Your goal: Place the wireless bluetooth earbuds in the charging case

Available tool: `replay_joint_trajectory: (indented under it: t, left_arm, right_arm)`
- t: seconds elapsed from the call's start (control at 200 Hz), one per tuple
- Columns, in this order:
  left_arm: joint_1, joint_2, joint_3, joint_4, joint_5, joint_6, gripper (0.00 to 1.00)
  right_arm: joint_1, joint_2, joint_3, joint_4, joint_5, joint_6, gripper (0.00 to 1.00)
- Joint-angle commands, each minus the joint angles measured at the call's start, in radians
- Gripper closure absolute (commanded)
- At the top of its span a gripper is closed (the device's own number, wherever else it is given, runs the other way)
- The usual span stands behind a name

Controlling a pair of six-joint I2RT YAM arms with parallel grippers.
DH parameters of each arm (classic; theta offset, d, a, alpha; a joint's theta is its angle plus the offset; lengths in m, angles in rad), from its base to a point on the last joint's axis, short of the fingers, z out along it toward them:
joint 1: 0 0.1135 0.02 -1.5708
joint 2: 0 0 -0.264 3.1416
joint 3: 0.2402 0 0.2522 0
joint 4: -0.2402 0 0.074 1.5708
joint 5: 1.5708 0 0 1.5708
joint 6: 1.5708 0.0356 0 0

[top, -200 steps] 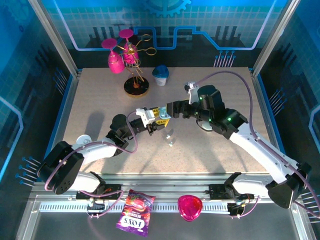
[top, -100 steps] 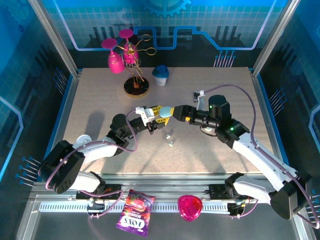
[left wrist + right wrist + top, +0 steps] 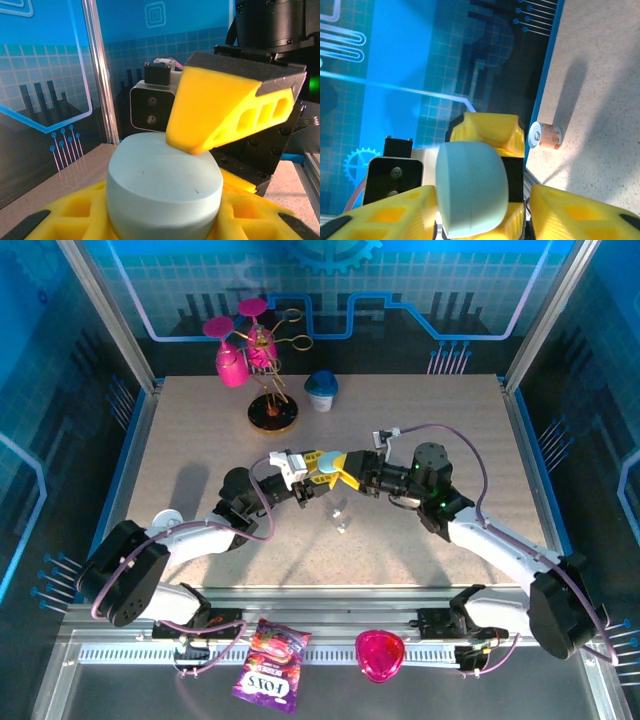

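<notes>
The light-blue oval charging case (image 3: 165, 182) is up off the table, and my left gripper (image 3: 165, 205) is shut on it, a yellow finger on each side. My right gripper (image 3: 482, 197) faces it with its jaws around the same case (image 3: 470, 187). One right finger (image 3: 220, 112) touches the case's top, while the other finger (image 3: 580, 210) stands a small gap away. In the top view the two grippers meet nose to nose, left (image 3: 312, 472) and right (image 3: 342, 472). Two tiny pale earbuds (image 3: 344, 526) lie on the table just below them.
A blue-lidded white cup (image 3: 321, 390) and a wire stand with pink glasses (image 3: 262, 370) are at the back. A small white can (image 3: 168, 520) lies at the left edge. A pink heart-shaped box (image 3: 380, 655) and a candy bag (image 3: 268, 670) sit by the front rail.
My right gripper has moved left up to the case in my left gripper, and its jaws have narrowed around it. The left gripper and the earbuds have stayed put.
</notes>
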Motion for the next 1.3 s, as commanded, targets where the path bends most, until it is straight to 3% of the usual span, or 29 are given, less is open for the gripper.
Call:
replay_joint_trajectory:
  t: [0.0,0.235,0.395,0.53,0.79,1.011,1.291]
  left_arm:
    - [-0.008,-0.012,0.021,0.091,0.043,-0.025,0.83]
    - [-0.009,-0.006,0.019,0.095,0.045,-0.031,0.79]
    - [-0.009,0.002,0.011,0.096,0.042,-0.018,0.68]
    - [-0.008,-0.003,-0.010,0.063,0.015,-0.001,0.43]
    - [-0.006,-0.036,-0.075,-0.104,-0.054,0.056,0.14]
    - [-0.009,-0.043,-0.042,-0.351,-0.168,0.044,0.04]
    - [-0.012,-0.045,-0.005,-0.547,-0.238,0.080,0.01]
  right_arm:
    - [-0.007,0.035,-0.019,0.085,0.004,0.064,0.56]
    - [-0.007,0.052,-0.020,0.089,0.005,0.041,0.80]
    - [-0.013,0.044,-0.026,0.061,0.019,0.004,0.83]
    - [-0.042,0.007,-0.022,-0.087,0.068,-0.113,0.83]
    - [-0.139,0.021,0.016,-0.353,0.192,-0.356,0.84]
    - [-0.162,0.195,0.162,-0.530,0.424,-0.607,0.84]
    - [-0.176,0.549,0.389,-0.503,0.419,-0.657,0.81]
